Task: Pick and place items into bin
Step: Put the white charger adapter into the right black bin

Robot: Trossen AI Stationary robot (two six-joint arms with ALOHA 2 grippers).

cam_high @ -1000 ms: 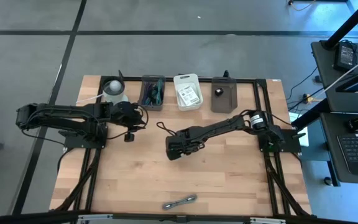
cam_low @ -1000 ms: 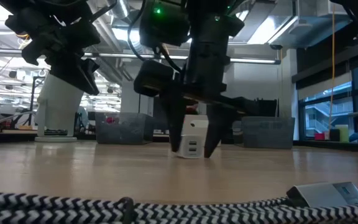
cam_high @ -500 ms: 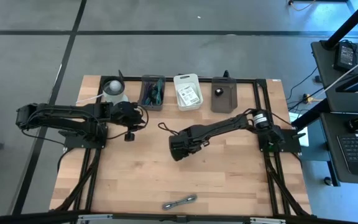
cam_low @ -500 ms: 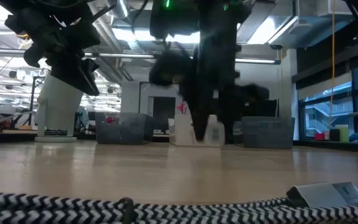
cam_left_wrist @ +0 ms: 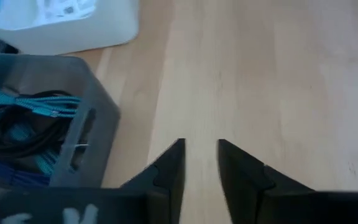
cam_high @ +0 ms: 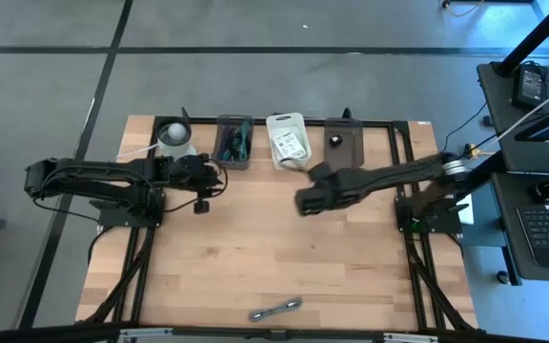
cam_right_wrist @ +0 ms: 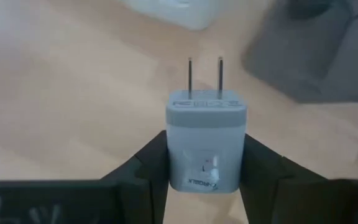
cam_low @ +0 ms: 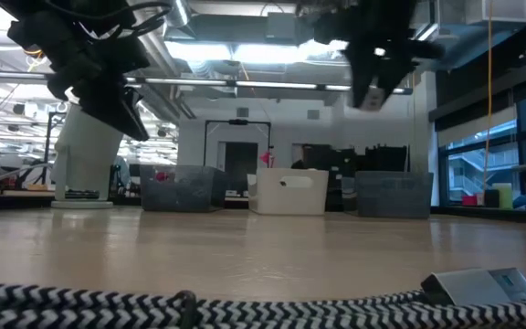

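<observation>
Counter (cam_high: 255, 267) of pale wood planks, seen from above, with my two dark arms reaching in from either side. My right gripper (cam_right_wrist: 205, 163) is raised above the counter, just in front of the row of containers at the far edge; its jaws are clamped on a small white wall charger with two metal prongs (cam_right_wrist: 205, 146), one finger against each side, prongs pointing forward. In the high view this gripper (cam_high: 311, 197) hangs between the white bin and the dark grey bin, slightly nearer me than both. In the low view it (cam_low: 373, 68) is well clear of the wood.

My left gripper (cam_left_wrist: 199, 163) waits near the far left of the counter, beside the grey open bin holding teal and black coiled cables (cam_left_wrist: 23, 127). Its jaws stand slightly apart, with bare wood showing between them and nothing held. From above it (cam_high: 199, 193) sits just in front of that cable bin (cam_high: 233, 141).

Along the far edge, from left to right: a pale round cup with a ball (cam_high: 172, 134), the cable bin, a white rectangular bin with printed cards inside (cam_high: 288, 140), and a dark grey rectangular bin containing a small black ball.

A grey metal tool with rounded ends (cam_high: 275, 309) lies alone on the near part of the counter, well apart from both arms. A black-and-white braided cable (cam_low: 153, 306) runs along the near edge in the low view.
</observation>
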